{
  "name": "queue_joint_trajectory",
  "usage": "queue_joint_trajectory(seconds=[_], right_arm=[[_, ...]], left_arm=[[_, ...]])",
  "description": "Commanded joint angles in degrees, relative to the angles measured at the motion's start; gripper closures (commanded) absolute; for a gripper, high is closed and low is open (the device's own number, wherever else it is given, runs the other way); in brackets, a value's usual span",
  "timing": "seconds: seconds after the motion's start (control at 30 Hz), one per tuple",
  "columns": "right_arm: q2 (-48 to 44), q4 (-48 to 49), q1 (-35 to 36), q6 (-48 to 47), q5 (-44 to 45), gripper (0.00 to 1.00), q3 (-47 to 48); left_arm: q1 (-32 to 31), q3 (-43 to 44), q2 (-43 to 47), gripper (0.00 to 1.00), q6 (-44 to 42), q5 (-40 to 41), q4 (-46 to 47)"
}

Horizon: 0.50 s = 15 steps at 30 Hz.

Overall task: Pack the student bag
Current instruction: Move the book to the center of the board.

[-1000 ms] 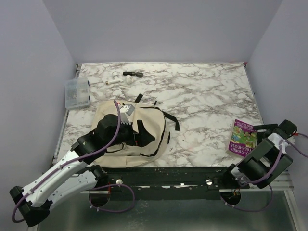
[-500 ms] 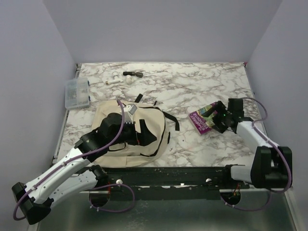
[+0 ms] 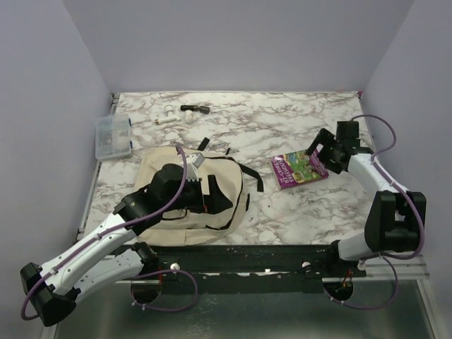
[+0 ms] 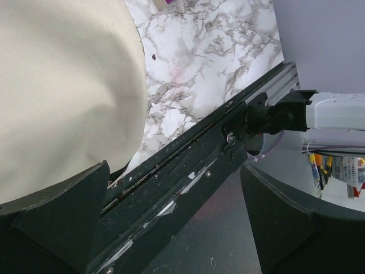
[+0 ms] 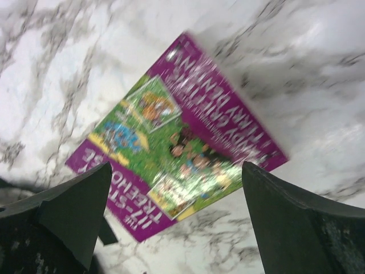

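Top view, student bag (image 3: pixel 227 180): lying flat on the near-left part of the table (image 3: pixel 296 120); long axis running near to far, carry loop pointing at the far wall, black straps trailing right.
Top view, left gripper (image 3: pixel 212 200): hovering over the bag, jaws spread wide, holding nothing.
Top view, right gripper (image 3: pixel 321 152): reaching over the purple book (image 3: pixel 299 168), well right of the bag.
Top view, change: the book is now lying nearer mid-table than a second ago, when it sat by the near right edge; the bag is staying put.
Left wrist, left gripper (image 4: pixel 174 188): fingers standing far apart with nothing between; bag (image 4: pixel 63 85) bulging at upper left.
Right wrist, right gripper (image 5: pixel 177 171): fingers splayed wide above the book (image 5: pixel 177 148), not gripping it.
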<state>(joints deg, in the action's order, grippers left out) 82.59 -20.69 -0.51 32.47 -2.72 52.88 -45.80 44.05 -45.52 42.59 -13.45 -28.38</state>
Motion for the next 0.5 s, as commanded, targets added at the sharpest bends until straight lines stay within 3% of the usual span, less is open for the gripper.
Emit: queue_joint_trajectory(seconds=[0.0, 0.17, 0.47], right_arm=[[4.5, -1.6, -6.3, -5.3, 0.9, 0.01, 4.5], [10.3, -0.7, -11.5, -5.6, -6.4, 0.03, 6.2], [11.9, 7.0, -11.4, -2.4, -18.7, 0.28, -1.8]], left_arm=[[0.1, 2.9, -1.1, 0.02, 0.6, -2.3, 0.7], [-0.5, 7.9, -6.5, 0.02, -0.7, -3.4, 0.7], [-4.7, 22.4, -24.8, 0.09, -1.9, -1.8, 0.7]])
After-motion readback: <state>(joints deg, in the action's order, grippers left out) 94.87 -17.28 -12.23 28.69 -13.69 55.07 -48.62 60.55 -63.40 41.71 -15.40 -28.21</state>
